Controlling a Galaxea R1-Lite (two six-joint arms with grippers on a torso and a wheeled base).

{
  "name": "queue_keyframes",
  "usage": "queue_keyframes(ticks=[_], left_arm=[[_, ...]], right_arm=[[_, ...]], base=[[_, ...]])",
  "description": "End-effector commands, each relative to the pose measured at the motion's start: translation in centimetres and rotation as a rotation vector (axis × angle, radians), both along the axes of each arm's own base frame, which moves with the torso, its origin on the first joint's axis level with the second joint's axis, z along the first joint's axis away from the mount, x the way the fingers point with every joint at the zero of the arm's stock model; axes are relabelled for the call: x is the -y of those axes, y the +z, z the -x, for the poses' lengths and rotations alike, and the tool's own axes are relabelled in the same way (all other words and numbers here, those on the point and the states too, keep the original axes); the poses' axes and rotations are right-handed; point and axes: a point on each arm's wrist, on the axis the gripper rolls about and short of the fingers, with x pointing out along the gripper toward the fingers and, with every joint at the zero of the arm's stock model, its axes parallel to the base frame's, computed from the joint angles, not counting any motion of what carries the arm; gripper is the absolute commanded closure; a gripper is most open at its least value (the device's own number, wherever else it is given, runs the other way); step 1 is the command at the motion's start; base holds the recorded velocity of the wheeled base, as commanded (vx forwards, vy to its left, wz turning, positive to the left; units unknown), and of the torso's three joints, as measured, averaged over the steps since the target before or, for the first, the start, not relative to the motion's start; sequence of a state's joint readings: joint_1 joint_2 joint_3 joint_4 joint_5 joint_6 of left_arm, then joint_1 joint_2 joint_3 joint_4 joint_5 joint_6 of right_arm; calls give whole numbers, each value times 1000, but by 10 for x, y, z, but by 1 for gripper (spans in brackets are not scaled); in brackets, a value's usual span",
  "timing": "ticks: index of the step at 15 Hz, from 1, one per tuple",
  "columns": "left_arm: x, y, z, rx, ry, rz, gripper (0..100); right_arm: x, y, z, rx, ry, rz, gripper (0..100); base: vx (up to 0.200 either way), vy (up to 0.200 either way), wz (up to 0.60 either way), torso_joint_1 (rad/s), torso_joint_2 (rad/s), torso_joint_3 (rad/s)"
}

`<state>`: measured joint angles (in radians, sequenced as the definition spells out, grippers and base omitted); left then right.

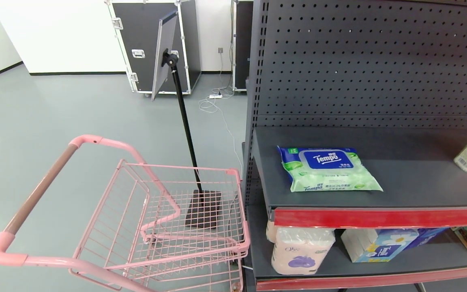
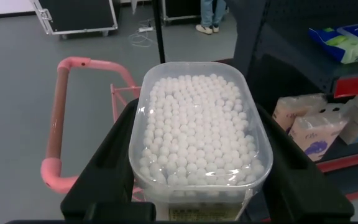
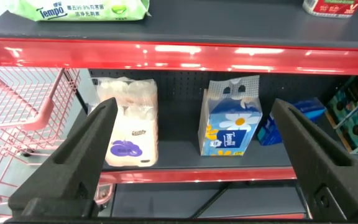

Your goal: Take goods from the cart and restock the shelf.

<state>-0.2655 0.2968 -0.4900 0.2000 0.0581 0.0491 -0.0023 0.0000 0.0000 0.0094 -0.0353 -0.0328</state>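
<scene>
A clear plastic tub packed with white cotton swab heads (image 2: pixel 197 143) is clamped on both sides by the left gripper (image 2: pixel 196 104), near the handle of the pink wire cart (image 1: pixel 47 260). The right gripper (image 3: pixel 194 102) is spread wide with nothing held, facing the lower board of the dark grey shelf (image 1: pixel 420 182). On that board a white toilet-roll pack (image 1: pixel 298 249) is stood. On the upper board, near the left end, a green-and-blue wipes pack (image 1: pixel 326 168) is laid flat.
</scene>
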Motion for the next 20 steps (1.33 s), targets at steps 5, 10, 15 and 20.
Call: queue_keyframes(ticks=[5,10,15,20], left_arm=[[0,0,-1,-2,0,-1,100],[0,1,-1,-2,0,-2,100],[1,1,-2,2,-34,-26,100],[1,1,-2,0,-32,-27,100]], right_arm=[[0,0,0,-1,1,1,0],[0,0,0,-1,1,-1,0],[0,0,0,-1,2,-1,0],[0,0,0,-1,2,-1,0]], base=[[0,0,0,66,-143,-88],[0,0,0,116,-286,-164],[0,-120,0,3,-2,0],[0,-200,0,6,-1,0]])
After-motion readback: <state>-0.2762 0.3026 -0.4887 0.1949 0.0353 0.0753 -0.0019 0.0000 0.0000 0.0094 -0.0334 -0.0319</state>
